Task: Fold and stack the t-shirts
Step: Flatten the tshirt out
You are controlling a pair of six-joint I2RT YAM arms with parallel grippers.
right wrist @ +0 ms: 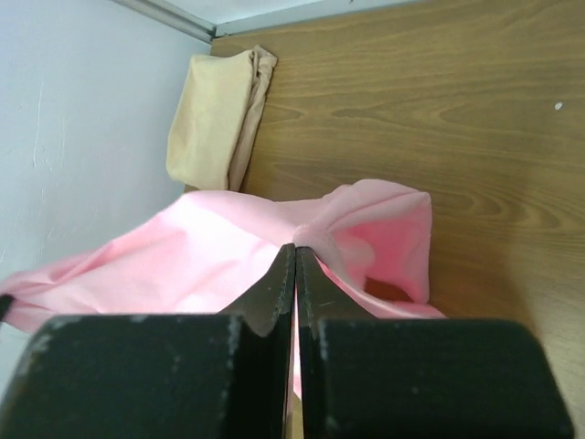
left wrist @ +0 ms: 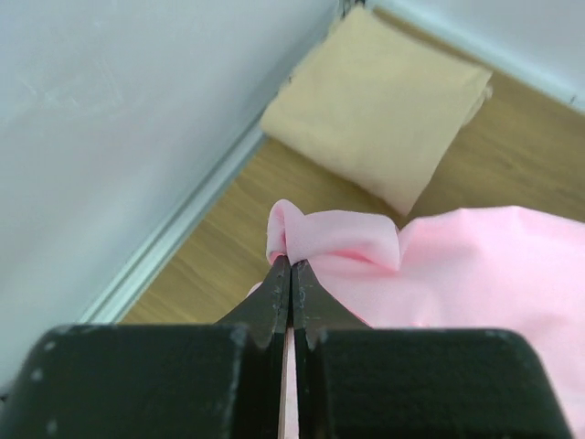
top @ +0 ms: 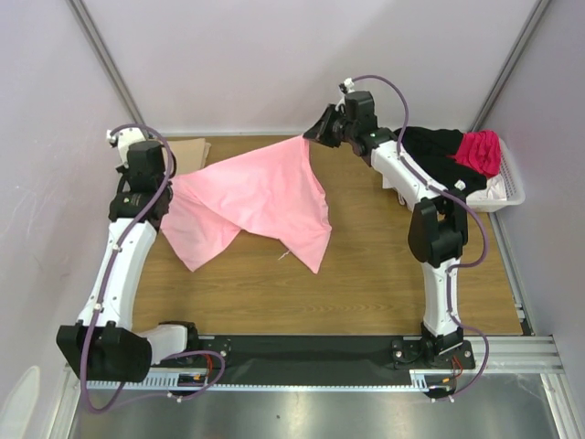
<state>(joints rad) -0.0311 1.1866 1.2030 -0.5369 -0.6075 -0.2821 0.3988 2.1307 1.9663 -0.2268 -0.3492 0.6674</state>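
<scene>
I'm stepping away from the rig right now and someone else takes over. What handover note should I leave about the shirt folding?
The left gripper is shut on the left edge of the pink t-shirt.
The right gripper is shut on its far right corner; the shirt is stretched between them, crumpled and unfolded.
The tan t-shirt lies folded in the far left corner.
The black t-shirt and magenta t-shirt are heaped in the white basket at far right.
Done: the tan one is folded.
Left: fold the pink one, stack it, then the basket's shirts.
</scene>
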